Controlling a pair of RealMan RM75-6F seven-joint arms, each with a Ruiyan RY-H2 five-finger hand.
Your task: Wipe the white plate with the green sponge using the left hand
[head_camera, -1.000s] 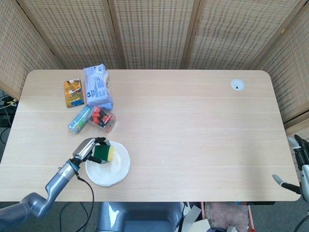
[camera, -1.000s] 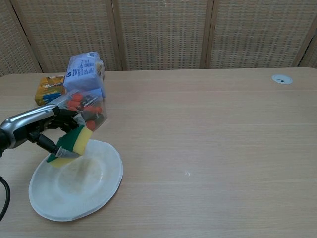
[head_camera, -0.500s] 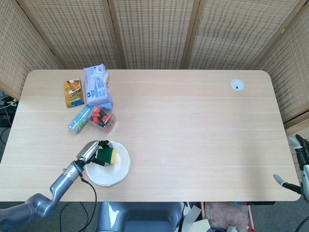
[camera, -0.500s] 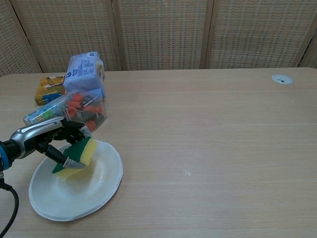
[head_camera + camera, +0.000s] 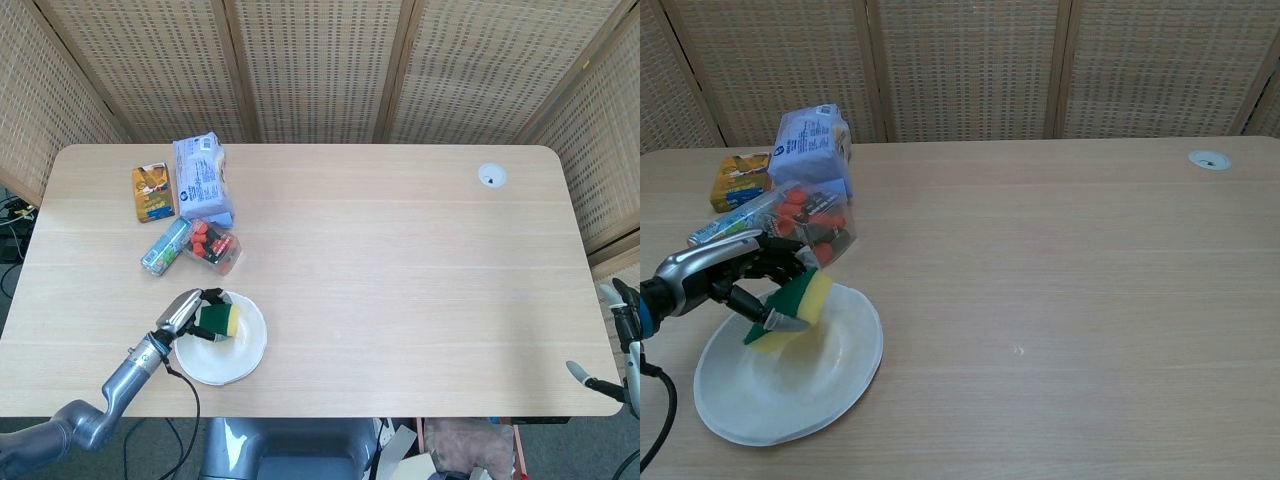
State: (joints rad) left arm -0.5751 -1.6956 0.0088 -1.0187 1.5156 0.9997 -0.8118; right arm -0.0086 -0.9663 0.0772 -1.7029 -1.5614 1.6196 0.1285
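The white plate (image 5: 235, 352) (image 5: 820, 385) lies near the table's front left edge. My left hand (image 5: 185, 312) (image 5: 735, 275) grips the green and yellow sponge (image 5: 217, 320) (image 5: 792, 305) and presses it onto the plate's far left part. In the chest view the sponge is tilted, its yellow side down on the plate. My right hand (image 5: 618, 340) shows only at the right border of the head view, off the table beyond its front right corner; its fingers are too small to read.
Behind the plate sit a clear box of red items (image 5: 212, 247) (image 5: 810, 222), a small tube (image 5: 164, 245), a blue tissue pack (image 5: 201, 180) (image 5: 810, 148) and an orange box (image 5: 152, 192) (image 5: 740, 180). A round grommet (image 5: 491, 176) marks the far right.
The left hand has slid the sponge across the plate, first toward the front, then slightly back. The plate has shifted a little to the left with it.
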